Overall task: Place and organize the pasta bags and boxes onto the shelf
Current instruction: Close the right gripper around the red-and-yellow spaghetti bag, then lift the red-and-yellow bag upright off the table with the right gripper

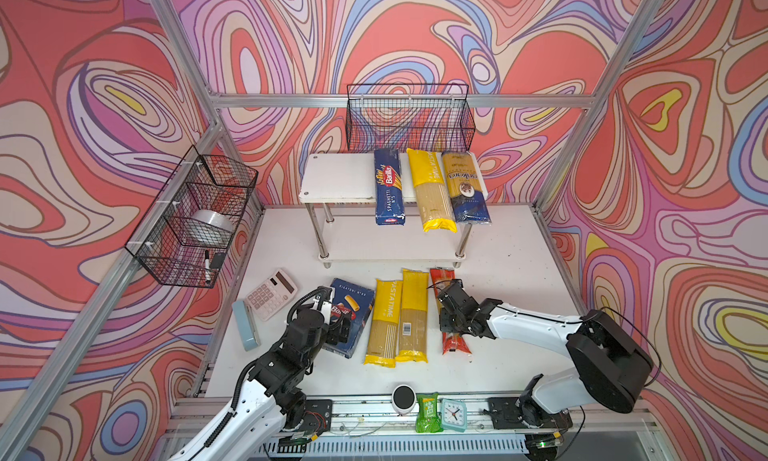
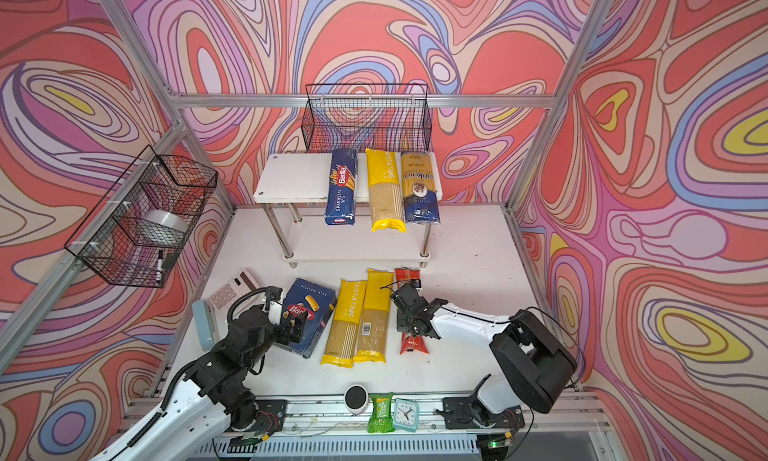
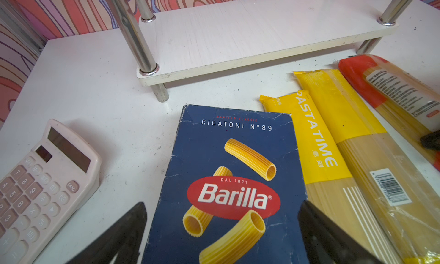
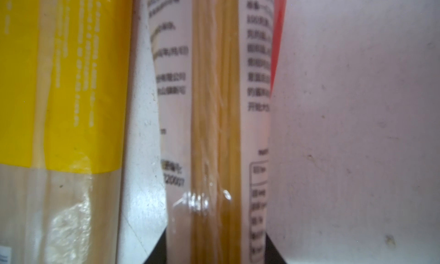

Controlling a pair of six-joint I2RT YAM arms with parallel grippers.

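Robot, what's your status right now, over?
Left gripper open, above rigatoni box. Right gripper clamped on red-ended spaghetti packet, flat on table. Two yellow-ended packets lie between them.

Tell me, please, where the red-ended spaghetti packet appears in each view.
In a top view: red-ended packet right of the barcoded yellow packet.
In a top view: packet, same place.
Left wrist: packet, partly cut off.
Right wrist: packet close up.
Shared landmark: that yellow packet alongside.
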